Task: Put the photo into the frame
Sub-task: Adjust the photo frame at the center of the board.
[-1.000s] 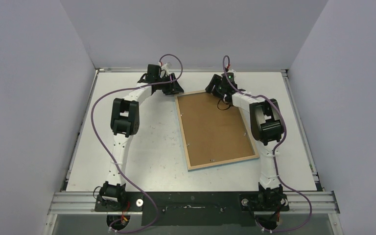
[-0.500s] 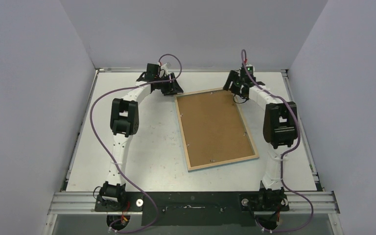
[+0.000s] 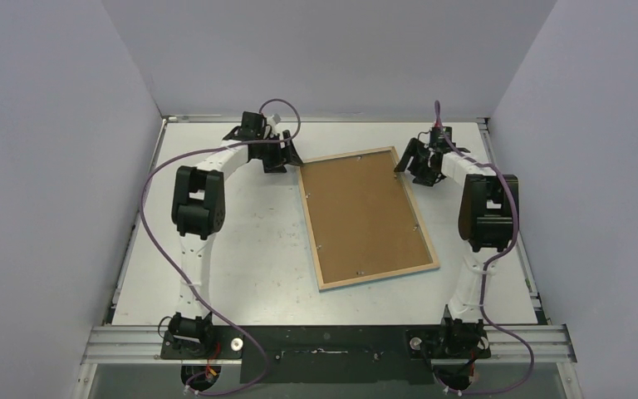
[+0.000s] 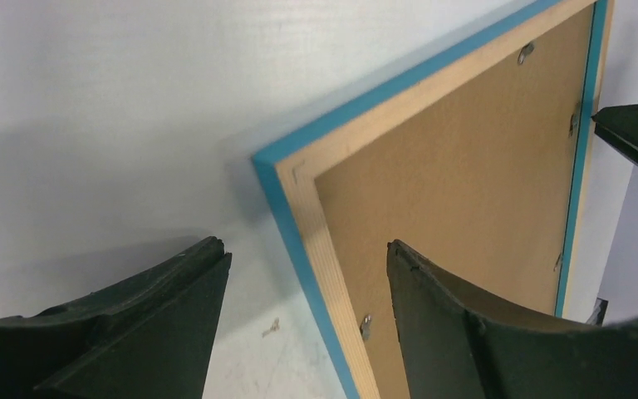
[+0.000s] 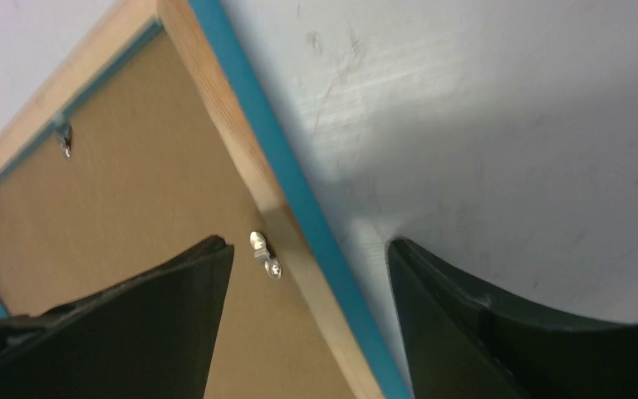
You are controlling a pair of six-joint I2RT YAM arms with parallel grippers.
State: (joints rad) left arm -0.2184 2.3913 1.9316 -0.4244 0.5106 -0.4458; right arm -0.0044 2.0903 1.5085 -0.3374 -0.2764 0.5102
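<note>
The frame (image 3: 380,276) is laid back-up at mid-table, brown backing board (image 3: 364,212) uppermost, its long axis run roughly from 12 to 6 o'clock in the overhead view. The left gripper (image 3: 287,160) is placed at its 11 o'clock corner and the right gripper (image 3: 411,166) at its 1 o'clock corner, both spread wide astride the rim, nothing gripped. The photo is not seen, presumably under the board

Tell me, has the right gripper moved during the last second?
Yes. The right gripper has moved rightward: it was above the brown back of the frame, and now it straddles that frame's right edge near the far corner.
</note>
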